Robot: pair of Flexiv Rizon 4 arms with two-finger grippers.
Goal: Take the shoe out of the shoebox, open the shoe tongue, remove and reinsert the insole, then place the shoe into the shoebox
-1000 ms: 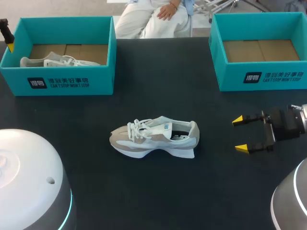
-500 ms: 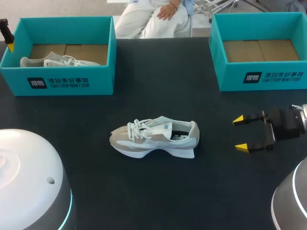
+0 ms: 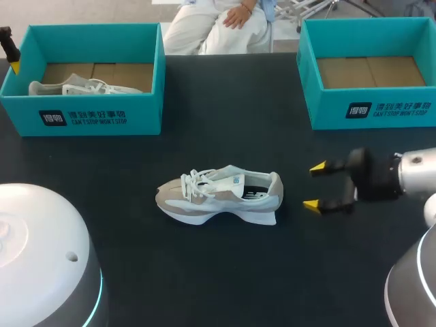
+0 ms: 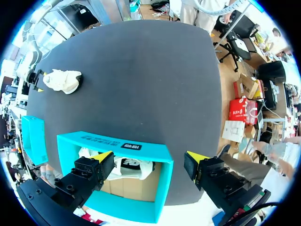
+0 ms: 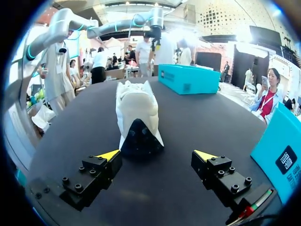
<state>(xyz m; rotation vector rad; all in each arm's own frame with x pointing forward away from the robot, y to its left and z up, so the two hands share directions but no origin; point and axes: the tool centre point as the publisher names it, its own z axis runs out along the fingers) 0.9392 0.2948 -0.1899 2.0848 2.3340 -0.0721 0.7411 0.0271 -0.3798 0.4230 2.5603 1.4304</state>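
Observation:
A white and beige shoe [image 3: 219, 196] lies on its sole in the middle of the black table, toe to the left, heel to the right. My right gripper [image 3: 315, 185] stands open just right of the heel, apart from it; in the right wrist view the shoe's heel [image 5: 136, 117] sits straight ahead of the open right gripper [image 5: 157, 155]. My left gripper [image 4: 146, 157] hangs open over the left teal shoebox [image 4: 141, 150], which holds a second white shoe [image 3: 78, 87]. Only one yellow left fingertip [image 3: 15, 67] shows in the head view.
The left shoebox [image 3: 95, 114] stands at the back left. Another teal shoebox [image 3: 371, 109] with a bare cardboard floor stands at the back right. My arms' white bases [image 3: 41, 259] fill both front corners.
My right gripper has moved left toward the shoe's heel, still open. The shoe and the left arm have not moved.

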